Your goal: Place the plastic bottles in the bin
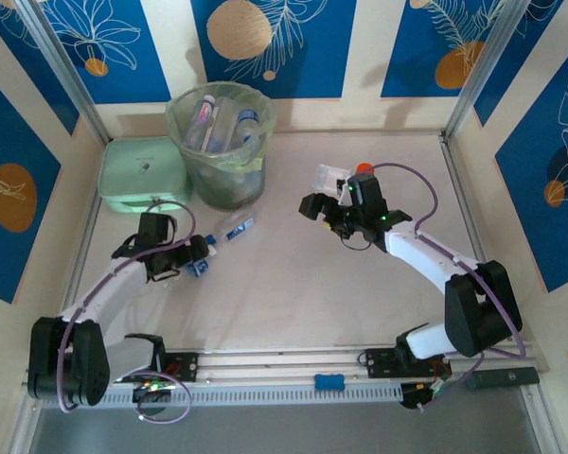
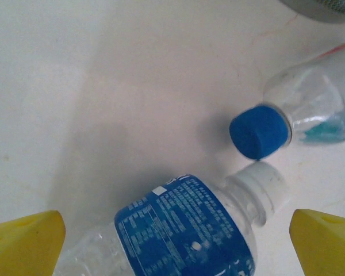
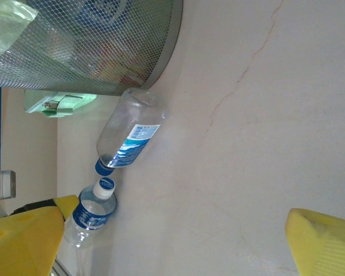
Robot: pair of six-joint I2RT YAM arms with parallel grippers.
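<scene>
Bottles (image 1: 211, 121) heaped inside the bin (image 1: 218, 185), at the far side of the desk (image 1: 293, 293). Just in front of the bin, one blue-capped bottle (image 1: 235, 228): lies on its side, base close against the bin's mesh wall, cap pointing away; contact with the wall not clear. Nearly cap to cap with it, a step farther from the bin, a second bottle (image 2: 184, 230): blue-labelled, pale-capped, flat on the desk. Left pincer (image 2: 177, 230) released, yellow fingers (image 2: 23, 241) spread to either side of that second bottle, touching it on neither side. Right pincer (image 3: 175, 230) likewise released, grasping nothing; hangs over bare desk well to the right of the bin. Just beside the bin on its left, a mint green box (image 1: 144, 175). Well right of the bin, beyond the right pincer, a clear square container (image 1: 329, 177) and an orange-capped jar (image 1: 363, 169).
</scene>
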